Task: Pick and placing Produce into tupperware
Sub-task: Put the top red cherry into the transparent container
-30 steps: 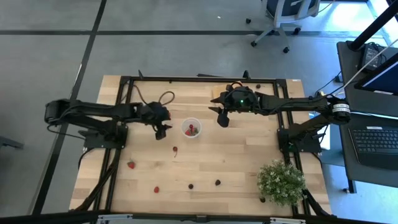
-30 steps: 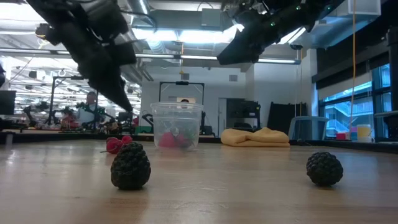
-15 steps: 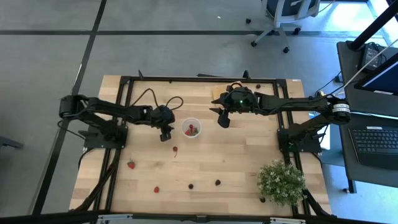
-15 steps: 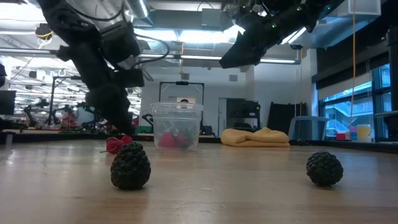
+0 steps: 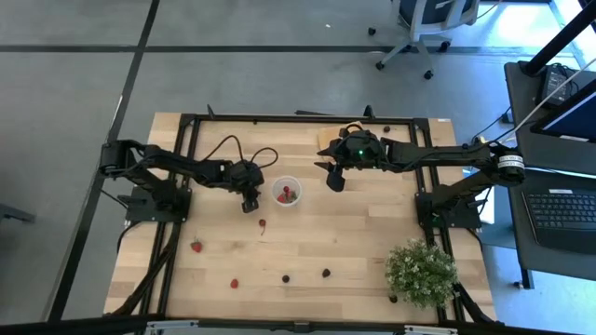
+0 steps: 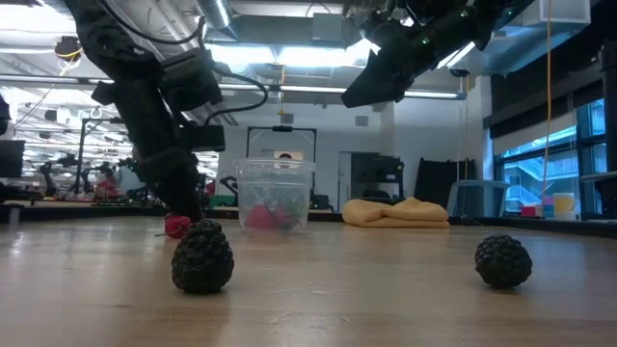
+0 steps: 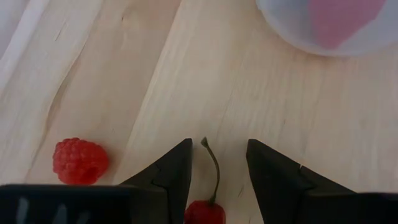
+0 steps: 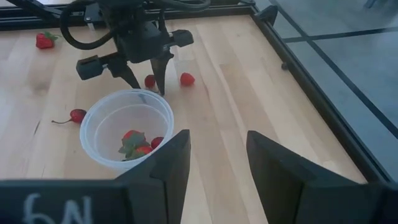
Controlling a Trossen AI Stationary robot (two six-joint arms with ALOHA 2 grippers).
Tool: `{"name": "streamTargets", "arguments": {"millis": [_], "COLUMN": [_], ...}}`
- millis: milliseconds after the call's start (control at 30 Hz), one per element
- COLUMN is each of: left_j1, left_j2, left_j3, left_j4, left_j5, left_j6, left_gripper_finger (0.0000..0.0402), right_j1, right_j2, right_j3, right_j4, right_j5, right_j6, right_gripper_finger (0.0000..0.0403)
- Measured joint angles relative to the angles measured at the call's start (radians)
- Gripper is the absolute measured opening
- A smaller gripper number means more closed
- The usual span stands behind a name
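The translucent cup (image 5: 287, 193) stands mid-table with red fruit inside (image 8: 135, 144). My left gripper (image 5: 250, 202) is low at the table just left of the cup. It is open, its fingers standing on either side of a red cherry (image 7: 205, 213) whose stem (image 7: 214, 167) points ahead. A raspberry (image 7: 79, 160) lies beside it. My right gripper (image 5: 333, 179) hangs open above the table to the right of the cup. Loose on the wood lie another cherry (image 5: 263, 224), a strawberry (image 5: 196, 246), a red berry (image 5: 235, 283) and two dark berries (image 5: 286, 277) (image 5: 326, 273).
A bushy green plant (image 5: 421, 272) stands at the table's near right corner. In the low view an orange-yellow cloth (image 6: 395, 212) lies behind the cup (image 6: 275, 193), and the dark berries (image 6: 202, 256) (image 6: 502, 261) sit close to the camera. A black frame (image 5: 279, 118) borders the table.
My left gripper has come down, from above the table to table level. Its fingers now stand around the red cherry. The fruit and the cup have kept their places.
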Motion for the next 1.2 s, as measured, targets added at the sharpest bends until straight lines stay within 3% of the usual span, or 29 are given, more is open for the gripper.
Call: {"name": "streamTargets", "arguments": {"millis": [467,733,1100,1200], "left_j1": [0.0,0.004,0.032,0.032], "left_j2": [0.001,-0.062,-0.218,-0.227], "left_j3": [-0.002,0.016,0.256,0.308], "left_j4": [0.003,-0.055,-0.082,-0.025], "left_j5": [-0.004,0.02,0.061,0.114], "left_j6": [-0.01,-0.078,-0.079,-0.07], "left_gripper_finger": [0.0006,0.0003,0.0001,0.0001], "right_j1": [0.0,0.0,0.0,0.0], "right_j2": [0.0,0.0,0.0,0.0], "right_j3": [0.0,0.0,0.001,0.001], "right_j4": [-0.003,-0.036,-0.034,-0.034], "right_j5": [0.0,0.0,0.0,0.0], "right_j6": [-0.001,0.0,0.003,0.003], "right_gripper_finger": [0.0161,0.0161,0.0161,0.0161]}}
